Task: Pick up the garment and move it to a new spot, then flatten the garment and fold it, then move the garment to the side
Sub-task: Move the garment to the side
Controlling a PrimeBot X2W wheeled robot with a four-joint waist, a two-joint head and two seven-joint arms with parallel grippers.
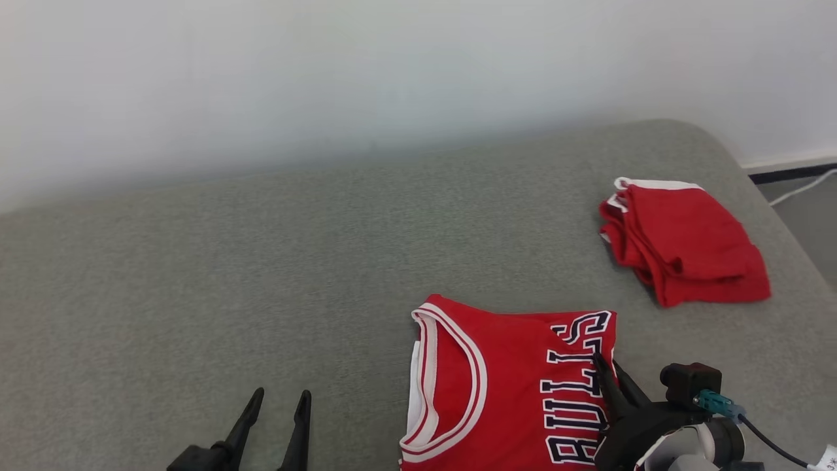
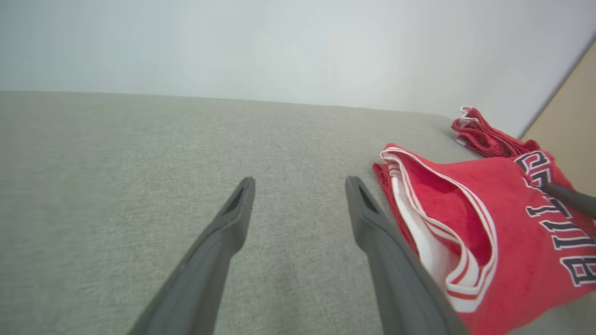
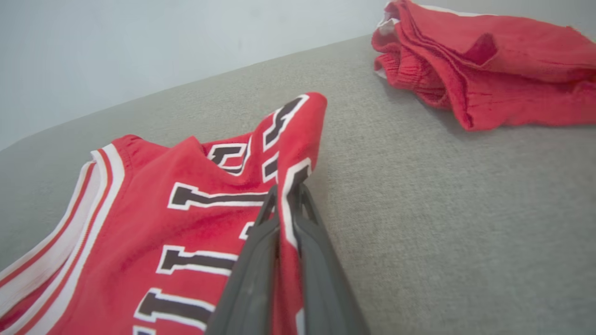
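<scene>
Item 1. Red sleeveless basketball jersey [image 1: 510, 386] [image 2: 512, 242] [image 3: 163, 223], knit cloth, white-and-red banded neckline, black "BULLS" lettering outlined in white. It lies folded on the bench at the near edge, right of centre in the head view, neckline toward the left. Its right-hand edge is gathered into a raised ridge that peaks just beyond the fingertips in the right wrist view.

Item 2. Right gripper [image 1: 608, 366] [image 3: 287, 195]. Its two dark fingers [image 3: 251, 279] are pressed together on that raised ridge of the jersey, with a strip of red-and-white cloth pinched between them at the lettered edge.

Item 3. Left gripper [image 1: 281, 396] [image 2: 300, 184]. The fingers are spread wide with nothing between them, over bare cloth to the left of the jersey. In the left wrist view one finger runs just beside the neckline edge; whether it touches cannot be told.

Item 4. Second red garment with white trim [image 1: 686, 242] [image 2: 484, 137] [image 3: 489, 65], folded into a loose stack. It sits toward the far right corner, apart from the jersey.

Item 5. Bench [image 1: 261, 261] [image 2: 139, 163] [image 3: 442, 209], covered in grey woven fabric, with a rounded far right corner.

Item 6. Plain pale wall [image 1: 392, 78] behind the bench.

Item 7. Thin white cable [image 1: 801, 190] on the grey floor past the right corner.
</scene>
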